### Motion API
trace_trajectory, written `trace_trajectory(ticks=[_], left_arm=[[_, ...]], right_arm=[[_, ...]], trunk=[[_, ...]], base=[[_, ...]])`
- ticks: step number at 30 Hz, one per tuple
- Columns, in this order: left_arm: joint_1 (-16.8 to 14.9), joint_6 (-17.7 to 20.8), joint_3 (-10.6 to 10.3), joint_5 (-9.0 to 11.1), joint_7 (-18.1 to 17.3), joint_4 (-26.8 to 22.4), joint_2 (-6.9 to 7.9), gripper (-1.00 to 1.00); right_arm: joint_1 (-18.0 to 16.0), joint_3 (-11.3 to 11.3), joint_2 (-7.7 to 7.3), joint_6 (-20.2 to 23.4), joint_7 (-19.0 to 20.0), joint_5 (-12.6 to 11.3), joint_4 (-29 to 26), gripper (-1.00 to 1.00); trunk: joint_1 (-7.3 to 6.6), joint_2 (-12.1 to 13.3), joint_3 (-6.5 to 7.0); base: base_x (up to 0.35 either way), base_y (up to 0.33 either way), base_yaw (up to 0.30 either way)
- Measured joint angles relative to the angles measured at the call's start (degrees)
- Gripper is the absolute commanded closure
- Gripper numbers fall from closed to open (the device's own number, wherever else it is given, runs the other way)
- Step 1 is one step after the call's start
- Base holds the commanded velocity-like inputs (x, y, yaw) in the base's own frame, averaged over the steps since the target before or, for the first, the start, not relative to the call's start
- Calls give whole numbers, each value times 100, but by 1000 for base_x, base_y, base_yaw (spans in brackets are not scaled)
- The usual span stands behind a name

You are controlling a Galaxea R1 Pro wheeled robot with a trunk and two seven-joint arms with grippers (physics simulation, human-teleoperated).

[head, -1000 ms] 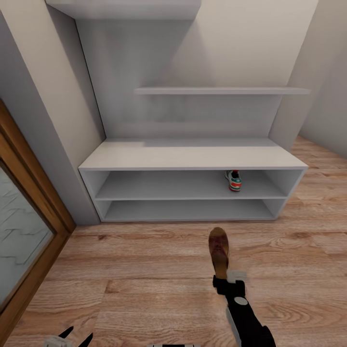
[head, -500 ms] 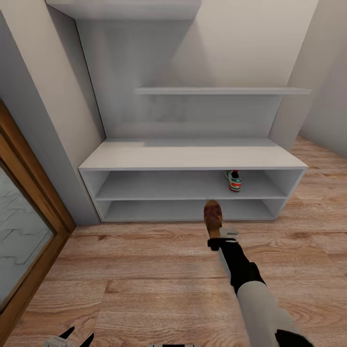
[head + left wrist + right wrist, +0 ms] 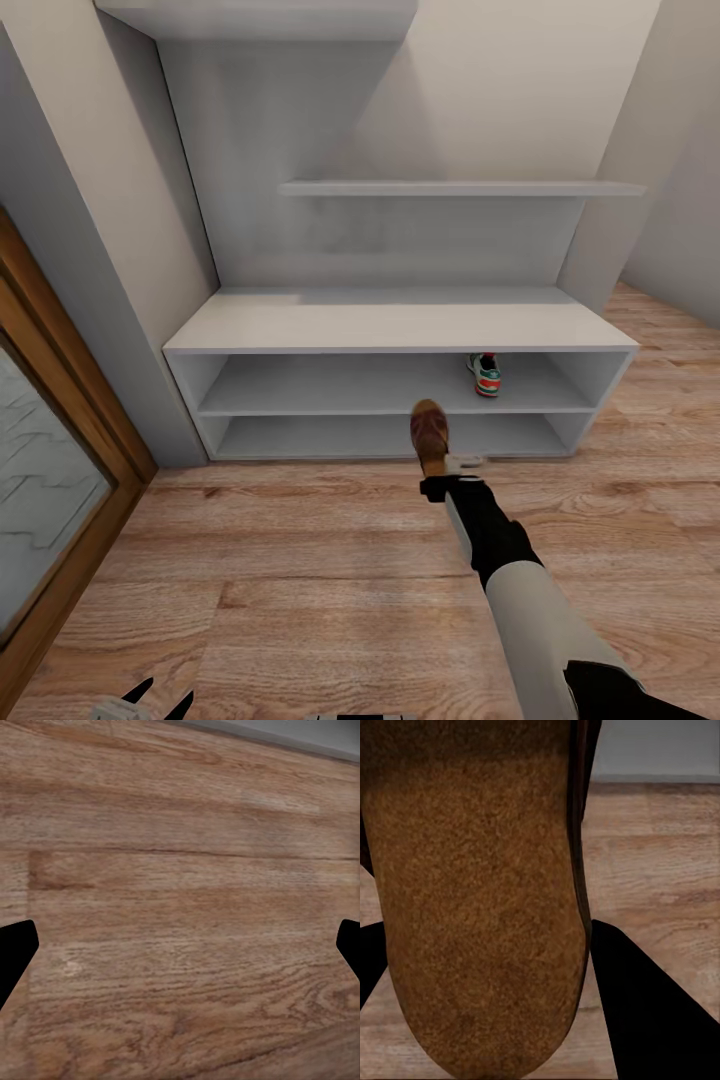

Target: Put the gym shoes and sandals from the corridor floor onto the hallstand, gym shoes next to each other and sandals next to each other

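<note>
Sandal: one brown sandal (image 3: 430, 432) is clamped at its heel end in the right end effector (image 3: 452, 470), above the floor; its toe points to the hallstand and overlaps the front edge of the board between the two open shelves. In the right wrist view its tan sole (image 3: 472, 907) lies between the two black fingers (image 3: 645, 1012).
Gym shoe: one gym shoe (image 3: 485, 375) stands on the upper open shelf, toward the right end, heel outward.
Hallstand: the hallstand (image 3: 400, 325) has a flat bare tabletop, and both open shelves have free room to the left of the shoe.
Right arm: it reaches forward from the lower right toward the front of the shelves.
Left end effector: the left end effector (image 3: 158, 693) is low at the lower edge of the head view, its fingers (image 3: 15, 952) spread apart with nothing between them, over the floor.
Corridor floor: the corridor floor (image 3: 300, 560) is bare wood planks in front of the hallstand, with wide free room on the left up to a wooden door frame (image 3: 60, 400).
</note>
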Motion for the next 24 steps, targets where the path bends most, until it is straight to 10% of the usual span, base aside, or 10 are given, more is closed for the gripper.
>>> trace_trajectory(ticks=[8, 24], left_arm=[[0, -7, 7, 3, 1, -3, 6, -100], [0, -17, 10, 15, -7, -9, 9, -100]], right_arm=[[7, 29, -2, -22, 1316, -312, 82, 100], [9, 25, -2, -340, 1354, -331, 392, 100]], trunk=[[0, 0, 0], [0, 0, 0]], base=[[0, 0, 0], [0, 0, 0]])
